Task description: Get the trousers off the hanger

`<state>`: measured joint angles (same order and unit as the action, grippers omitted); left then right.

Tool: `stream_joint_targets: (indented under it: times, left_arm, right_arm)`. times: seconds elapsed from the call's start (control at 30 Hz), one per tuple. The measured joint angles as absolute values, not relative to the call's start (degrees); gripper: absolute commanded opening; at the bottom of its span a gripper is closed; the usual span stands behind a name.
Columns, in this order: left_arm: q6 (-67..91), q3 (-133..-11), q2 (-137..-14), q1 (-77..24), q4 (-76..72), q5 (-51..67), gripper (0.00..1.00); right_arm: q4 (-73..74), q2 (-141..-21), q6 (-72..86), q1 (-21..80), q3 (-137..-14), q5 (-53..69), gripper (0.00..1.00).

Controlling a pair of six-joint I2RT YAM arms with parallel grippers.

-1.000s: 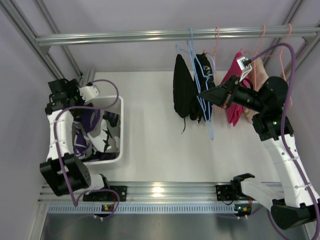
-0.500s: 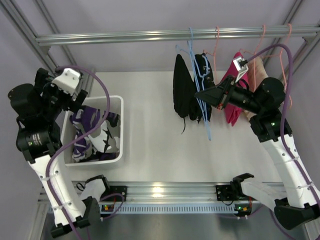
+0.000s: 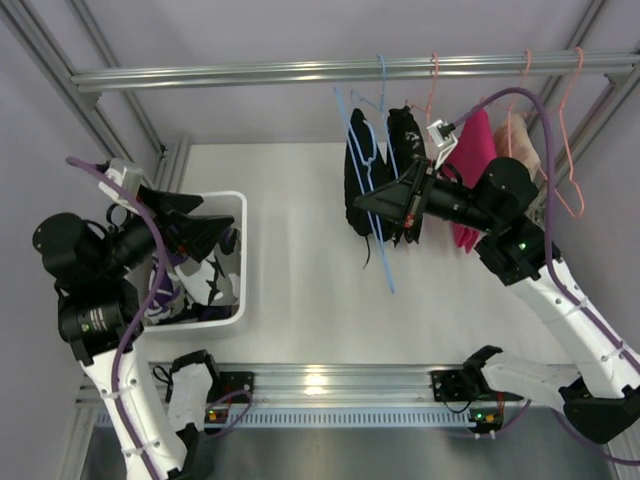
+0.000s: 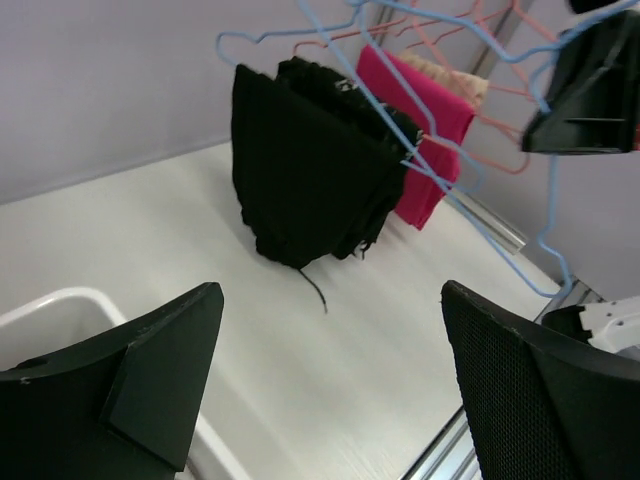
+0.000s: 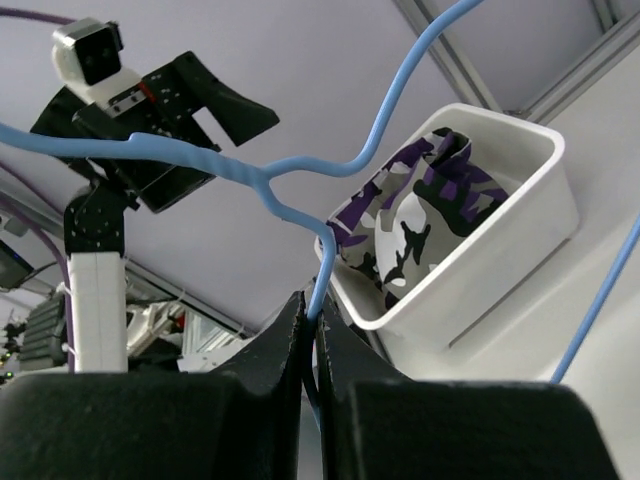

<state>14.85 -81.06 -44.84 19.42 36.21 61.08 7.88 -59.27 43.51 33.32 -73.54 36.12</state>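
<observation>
R gripper (image 5: 312, 305) clamped tight on wire of blue hanger (image 5: 150, 152), centre-right in top view, right by black trousers (image 4: 300, 170) hanging under rail (image 3: 300, 72). L gripper (image 3: 212, 220) spread wide, holding nothing, over white bin (image 3: 240, 260) at left of worktop (image 3: 300, 260). Camo trousers (image 3: 205, 275) heaped inside bin.

A white bin (image 3: 243, 270) sits at the left of the pale worktop (image 3: 300, 250), and from the metal rail (image 3: 250, 72) at the back a bright pink garment (image 3: 476, 140) hangs just beside a beige garment (image 3: 522, 150), among salmon-pink hangers (image 3: 572, 165).
</observation>
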Motion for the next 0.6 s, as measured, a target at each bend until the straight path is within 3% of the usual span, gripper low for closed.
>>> stream_joint_targets:
  times: [0.13, 0.33, 0.6]
  left_arm:
    - [22.5, -80.6, -42.0, 19.4, 28.5, 64.5, 0.92]
    - [24.0, -81.5, -43.0, 19.4, 29.2, 66.7, 0.90]
    - [19.9, -91.7, -57.3, 18.0, 38.9, 64.0, 0.88]
  right_arm:
    - [7.3, -62.9, 45.1, 36.6, -75.9, 34.0, 0.00]
    - [8.4, -69.8, 47.7, 42.0, -78.2, 28.4, 0.00]
    - [10.7, -78.5, 49.7, 44.6, -83.9, 18.7, 0.00]
